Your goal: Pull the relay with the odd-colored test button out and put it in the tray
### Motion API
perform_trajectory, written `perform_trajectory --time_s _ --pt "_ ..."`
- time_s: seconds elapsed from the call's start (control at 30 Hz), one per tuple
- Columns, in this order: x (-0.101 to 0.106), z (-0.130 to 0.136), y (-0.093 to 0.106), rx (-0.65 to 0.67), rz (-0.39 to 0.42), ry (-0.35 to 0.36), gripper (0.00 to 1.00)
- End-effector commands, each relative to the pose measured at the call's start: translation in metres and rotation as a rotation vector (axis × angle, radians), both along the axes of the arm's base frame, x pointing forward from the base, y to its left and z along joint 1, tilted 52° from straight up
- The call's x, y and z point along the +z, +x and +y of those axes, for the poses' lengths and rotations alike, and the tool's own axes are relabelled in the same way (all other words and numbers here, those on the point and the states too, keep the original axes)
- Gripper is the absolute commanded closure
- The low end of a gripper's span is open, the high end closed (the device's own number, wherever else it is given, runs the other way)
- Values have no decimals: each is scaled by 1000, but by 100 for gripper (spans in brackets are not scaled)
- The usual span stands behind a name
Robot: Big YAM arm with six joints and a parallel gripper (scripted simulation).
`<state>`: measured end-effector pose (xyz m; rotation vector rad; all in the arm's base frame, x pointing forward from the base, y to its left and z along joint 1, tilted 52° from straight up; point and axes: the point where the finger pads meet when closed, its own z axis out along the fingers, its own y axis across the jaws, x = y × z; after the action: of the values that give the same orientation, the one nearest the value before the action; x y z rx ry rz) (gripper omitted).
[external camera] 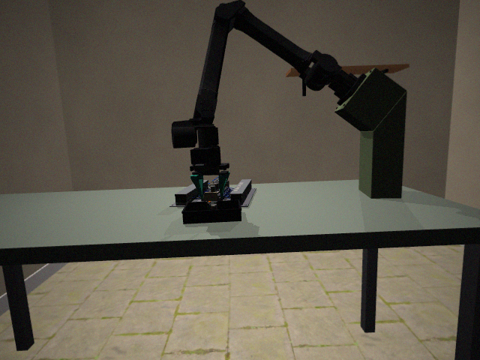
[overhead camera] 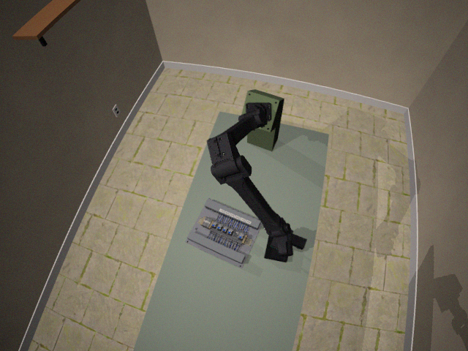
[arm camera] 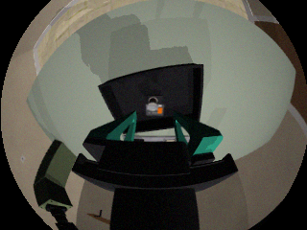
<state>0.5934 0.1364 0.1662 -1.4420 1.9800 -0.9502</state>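
A black tray (external camera: 211, 216) (arm camera: 125, 92) stands open side up on the green bench, in front of the relay panel (overhead camera: 196, 238) (external camera: 244, 187). A small grey relay with an orange test button (arm camera: 153, 107) (external camera: 211, 196) lies inside the tray. The relays left in the panel's sockets (overhead camera: 223, 229) have blue buttons. My gripper (external camera: 210, 187) (arm camera: 154, 114), with teal fingers, hangs just over the tray. It is open, with the fingers apart on either side above the relay and nothing between them. In the top view the wrist (overhead camera: 278, 247) hides the tray.
The arm's green mount block (overhead camera: 264, 121) (external camera: 382, 154) stands at the far end of the bench (external camera: 116, 217). A wooden shelf (overhead camera: 41, 20) hangs on the wall. The bench's front edge is close to the tray.
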Motion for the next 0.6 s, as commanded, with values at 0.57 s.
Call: perform_trajectory --time_s 0.57 --pt "20 16 -7 22 -25 15 41"
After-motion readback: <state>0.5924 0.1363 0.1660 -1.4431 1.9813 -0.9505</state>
